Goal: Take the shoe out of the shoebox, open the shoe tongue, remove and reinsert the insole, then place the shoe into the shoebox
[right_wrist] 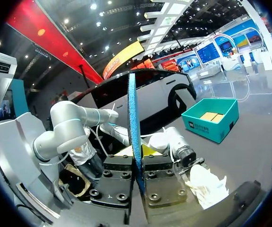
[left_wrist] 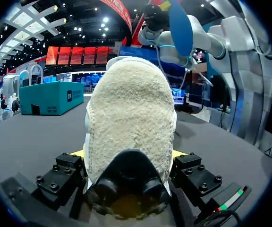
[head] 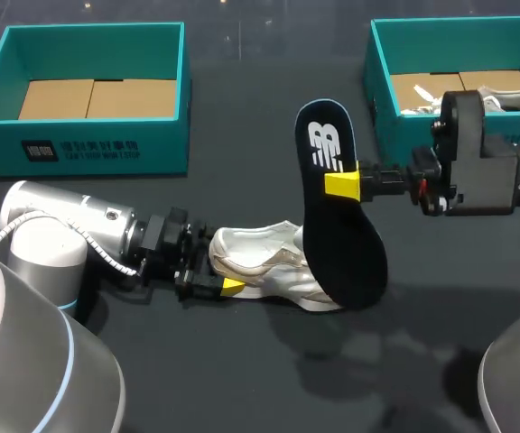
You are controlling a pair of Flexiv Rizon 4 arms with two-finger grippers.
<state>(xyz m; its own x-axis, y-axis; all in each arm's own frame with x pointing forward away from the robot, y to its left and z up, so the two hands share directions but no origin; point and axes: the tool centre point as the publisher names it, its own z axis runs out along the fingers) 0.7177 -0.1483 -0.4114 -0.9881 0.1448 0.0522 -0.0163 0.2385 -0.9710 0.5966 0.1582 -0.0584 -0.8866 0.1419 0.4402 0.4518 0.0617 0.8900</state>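
Note:
A white shoe (head: 269,266) stands upright on the dark table, toe pointing right. My left gripper (head: 217,275) is shut on its heel; in the left wrist view the heel (left_wrist: 129,123) fills the space between the fingers. Just above the shoe's toe hangs the dark insole (head: 337,207), upright and tilted, logo side facing the camera. My right gripper (head: 343,185) is shut on the insole's edge. From the right wrist the insole (right_wrist: 132,118) shows edge-on between the closed fingers, with the shoe (right_wrist: 207,184) below and beside it.
A teal shoebox (head: 97,144) with a bare cardboard floor stands at the back left. Another teal shoebox (head: 379,81) at the back right holds a second white shoe (head: 504,97), behind my right wrist.

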